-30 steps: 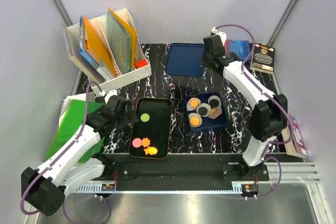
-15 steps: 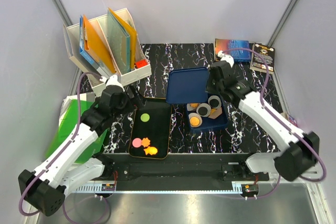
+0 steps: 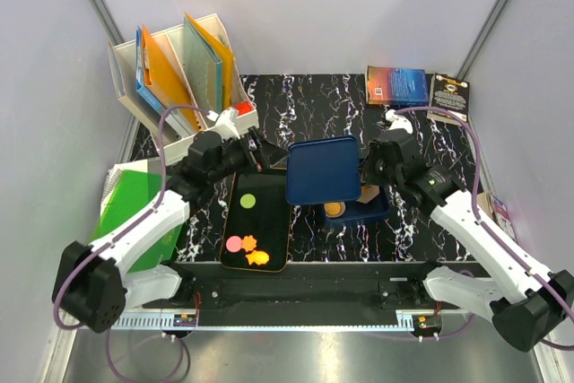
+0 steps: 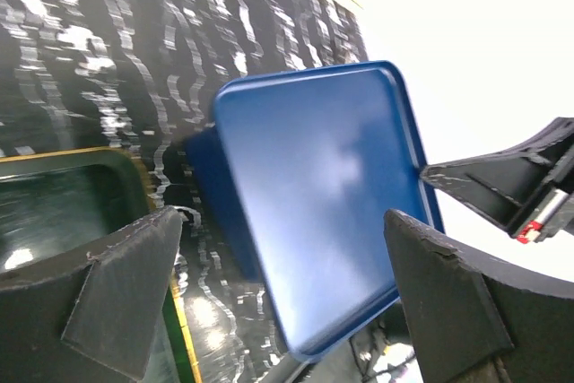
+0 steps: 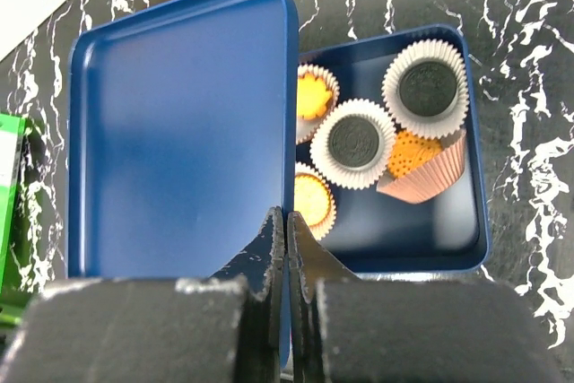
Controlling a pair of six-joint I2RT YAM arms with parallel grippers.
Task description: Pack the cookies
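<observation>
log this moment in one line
right gripper: shut on lid, over box | left gripper: open, near lid | box: partly covered | tray: four cookies on it

You had the tray (image 3: 269,221) at the near edge of the tabletop (image 3: 305,100), cookies (image 3: 250,242) in it. The box (image 3: 369,211) sat right of it, the lid (image 3: 323,170) over its left part.

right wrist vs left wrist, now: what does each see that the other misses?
Only right wrist: the inside of the blue box, with cookies sitting in paper cups. Only left wrist: the left hand, open, and a corner of the gold-rimmed black tray. Both: the blue lid, held at its edge by the shut right hand, above the black marbled table.
</observation>
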